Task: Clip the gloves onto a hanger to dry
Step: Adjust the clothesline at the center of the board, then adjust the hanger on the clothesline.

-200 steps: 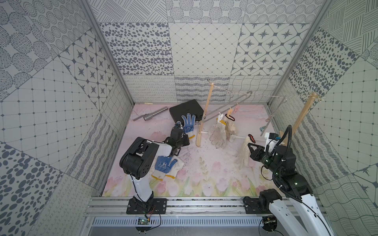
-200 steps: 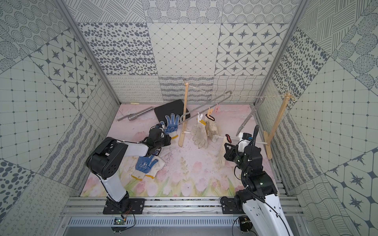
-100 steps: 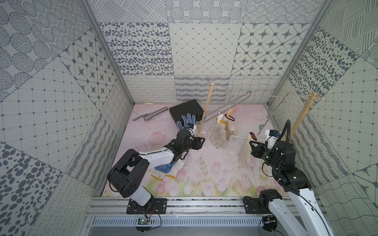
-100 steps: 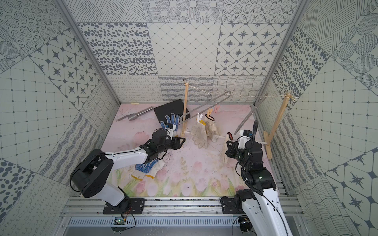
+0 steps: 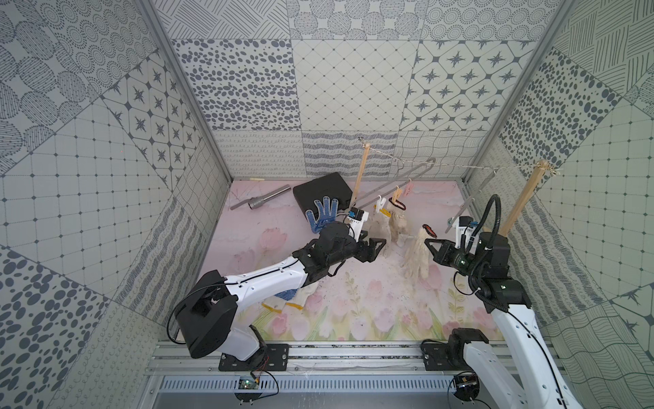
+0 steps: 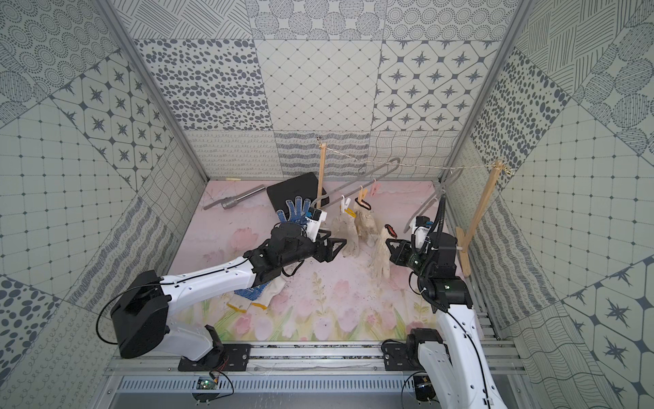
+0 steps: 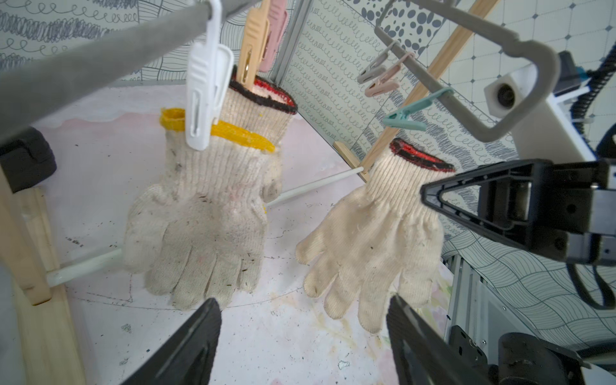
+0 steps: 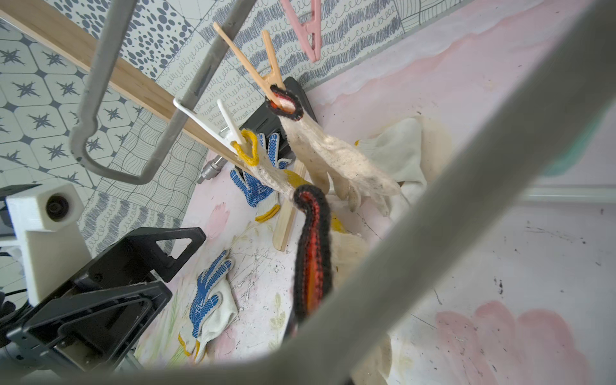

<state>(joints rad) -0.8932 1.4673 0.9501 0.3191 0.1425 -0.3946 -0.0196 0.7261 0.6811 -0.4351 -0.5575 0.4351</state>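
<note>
The grey hanger (image 5: 396, 180) hangs from the string at the back. Two dirty cream gloves are pegged to its bar (image 7: 100, 63): a yellow-cuffed one (image 7: 200, 216) under a white peg (image 7: 203, 90) and a red-and-black-cuffed one (image 7: 266, 110) under an orange peg. My right gripper (image 5: 429, 242) is shut near the cuff of a third cream glove (image 5: 419, 260), which dangles just right of them. My left gripper (image 5: 377, 248) is open and empty, facing the pegged gloves (image 6: 348, 233). Blue-dotted gloves lie on the black case (image 5: 320, 212) and under my left arm (image 5: 290, 295).
Two wooden posts (image 5: 361, 170) (image 5: 523, 198) carry the string, joined by a white rod (image 7: 316, 190) low down. A second grey hanger loop (image 7: 500, 126) with a teal peg (image 7: 410, 113) hangs above the held glove. A grey metal tube (image 5: 263, 200) lies at the back left.
My left arm has swung from the blue-dotted gloves toward the pegged gloves, and its gripper has opened. The right arm holds the cream glove in nearly the same place.
</note>
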